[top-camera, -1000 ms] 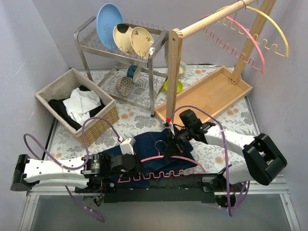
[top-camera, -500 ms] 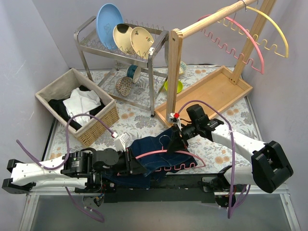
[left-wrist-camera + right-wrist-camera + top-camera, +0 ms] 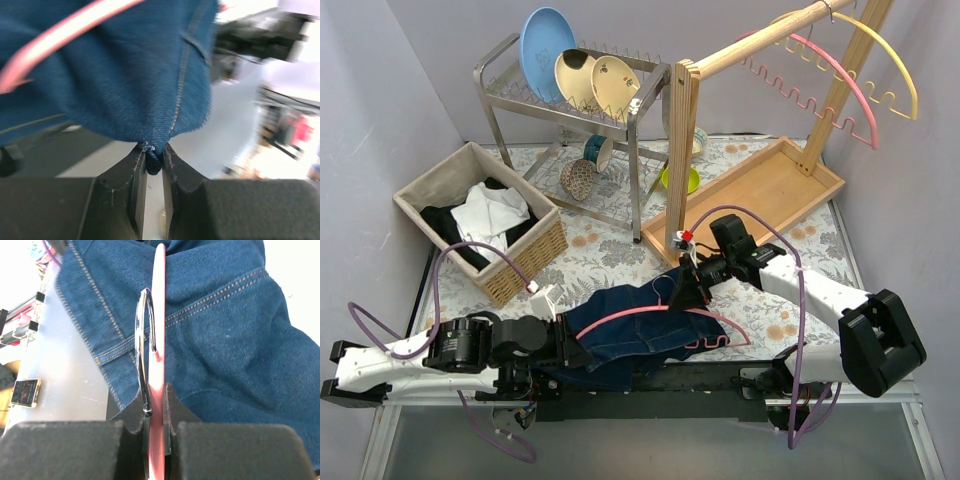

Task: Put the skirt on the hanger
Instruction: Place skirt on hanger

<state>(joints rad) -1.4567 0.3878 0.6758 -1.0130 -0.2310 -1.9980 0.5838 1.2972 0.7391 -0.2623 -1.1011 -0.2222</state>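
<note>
The blue denim skirt [image 3: 638, 325] lies bunched at the table's near edge, draped partly over a pink hanger [image 3: 630, 319]. The hanger's arc runs across the cloth and its wavy lower bar [image 3: 718, 343] pokes out on the right. My right gripper [image 3: 691, 287] is shut on the hanger's neck; in the right wrist view the pink hanger [image 3: 159, 300] and its metal hook [image 3: 142, 340] stand between the jaws of the right gripper [image 3: 157, 396], with the skirt [image 3: 225, 330] behind. My left gripper [image 3: 574, 351] is shut on the skirt's edge; the left wrist view shows the left gripper [image 3: 154, 161] pinching a fold of the skirt [image 3: 125, 75].
A wicker basket [image 3: 533, 255] of clothes stands at the left. Behind it is a metal dish rack [image 3: 510, 95] with plates, with bowls below. At the back right, a wooden garment stand [image 3: 681, 150] over a wooden tray [image 3: 760, 200] carries a pink hanger [image 3: 840, 90] and a yellow one [image 3: 895, 65].
The left gripper has drawn back to the left, pulling the skirt's edge with it. More skirt now drapes over the hanger's wavy lower bar.
</note>
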